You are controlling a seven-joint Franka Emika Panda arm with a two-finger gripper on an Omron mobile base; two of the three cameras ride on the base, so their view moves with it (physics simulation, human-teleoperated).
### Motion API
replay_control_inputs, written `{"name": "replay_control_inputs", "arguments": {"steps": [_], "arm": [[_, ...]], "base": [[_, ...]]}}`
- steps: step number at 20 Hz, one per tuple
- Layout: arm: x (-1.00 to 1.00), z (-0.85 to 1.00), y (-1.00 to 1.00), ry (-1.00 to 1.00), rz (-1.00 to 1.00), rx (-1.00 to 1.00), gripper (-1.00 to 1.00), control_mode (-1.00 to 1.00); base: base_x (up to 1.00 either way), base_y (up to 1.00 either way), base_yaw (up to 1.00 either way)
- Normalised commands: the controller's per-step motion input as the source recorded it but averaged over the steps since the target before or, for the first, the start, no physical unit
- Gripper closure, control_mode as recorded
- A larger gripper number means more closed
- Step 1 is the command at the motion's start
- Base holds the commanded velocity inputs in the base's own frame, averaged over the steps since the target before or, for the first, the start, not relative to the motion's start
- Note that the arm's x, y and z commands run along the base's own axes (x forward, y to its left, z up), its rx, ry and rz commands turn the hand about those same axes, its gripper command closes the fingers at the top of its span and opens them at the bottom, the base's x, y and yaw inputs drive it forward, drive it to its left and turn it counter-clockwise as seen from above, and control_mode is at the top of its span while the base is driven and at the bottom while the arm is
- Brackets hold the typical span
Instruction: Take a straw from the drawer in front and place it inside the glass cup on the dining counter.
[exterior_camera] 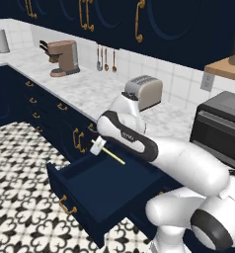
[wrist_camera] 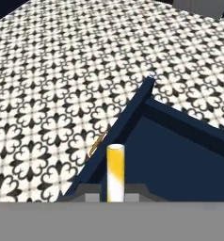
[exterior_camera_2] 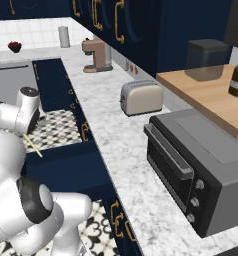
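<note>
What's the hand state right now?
Hand: closed on the straw, held above the open drawer.

The robot's white forearm hides the back right part of the open drawer [exterior_camera: 97, 190] in the left base view, and the gripper [exterior_camera: 97, 147] shows as a small pale block whose fingers cannot be made out. The microwave [exterior_camera: 219, 129] runs off the right edge. In the right base view, the arm covers the upper end of the straw [exterior_camera_2: 33, 146]. In the hand view, the straw's lower end sinks behind the fingertips [wrist_camera: 92, 197].
</note>
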Motion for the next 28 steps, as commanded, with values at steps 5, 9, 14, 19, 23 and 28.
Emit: {"name": "replay_control_inputs", "arguments": {"steps": [5, 9, 14, 19, 23, 28], "arm": [[-0.37, 0.94, -0.68, 0.06, -0.09, 0.15, 1.00, -1.00], [-0.43, 0.52, -0.80, 0.07, -0.08, 0.21, 1.00, -1.00], [-0.32, 0.04, -0.54, 0.06, -0.09, 0.17, 1.00, -1.00], [-0.14, 0.01, -0.06, 0.00, -0.02, 0.02, 1.00, 1.00], [0.00, 0.00, 0.00, 0.00, 0.00, 0.00, 1.00, 1.00], [0.00, 0.00, 0.00, 0.00, 0.00, 0.00, 1.00, 1.00]], "base": [[0.00, 0.00, 0.00], [0.00, 0.00, 0.00], [0.00, 0.00, 0.00], [-0.80, 0.00, -0.09], [-1.00, 0.64, 0.00], [-0.74, 1.00, 0.38]]}}
